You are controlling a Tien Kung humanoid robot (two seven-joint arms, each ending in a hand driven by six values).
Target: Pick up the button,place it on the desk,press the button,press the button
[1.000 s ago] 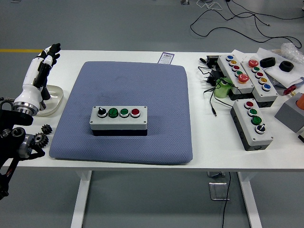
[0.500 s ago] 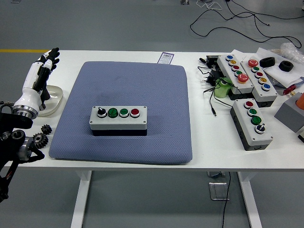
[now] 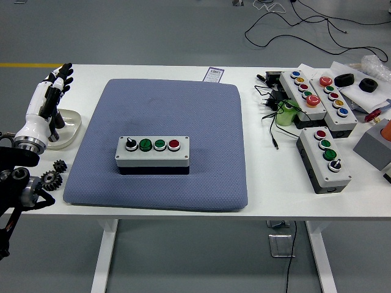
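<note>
A grey button box point(image 3: 153, 152) lies in the middle of a blue-grey mat point(image 3: 162, 140). It carries a black knob, two green buttons and a red button in a row. My left hand point(image 3: 50, 91) is white with black fingertips. It hovers at the table's far left, well to the left of the box, with fingers straight and holding nothing. My right arm is out of view.
A white dish point(image 3: 67, 127) and dark gears point(image 3: 54, 173) lie under and near my left arm. Three more button boxes point(image 3: 324, 159), a green bottle point(image 3: 285, 113), cables and black parts crowd the right side. A card point(image 3: 214, 74) lies behind the mat.
My left hand has drawn back a little to the left, away from the mat. The button box has not moved.
</note>
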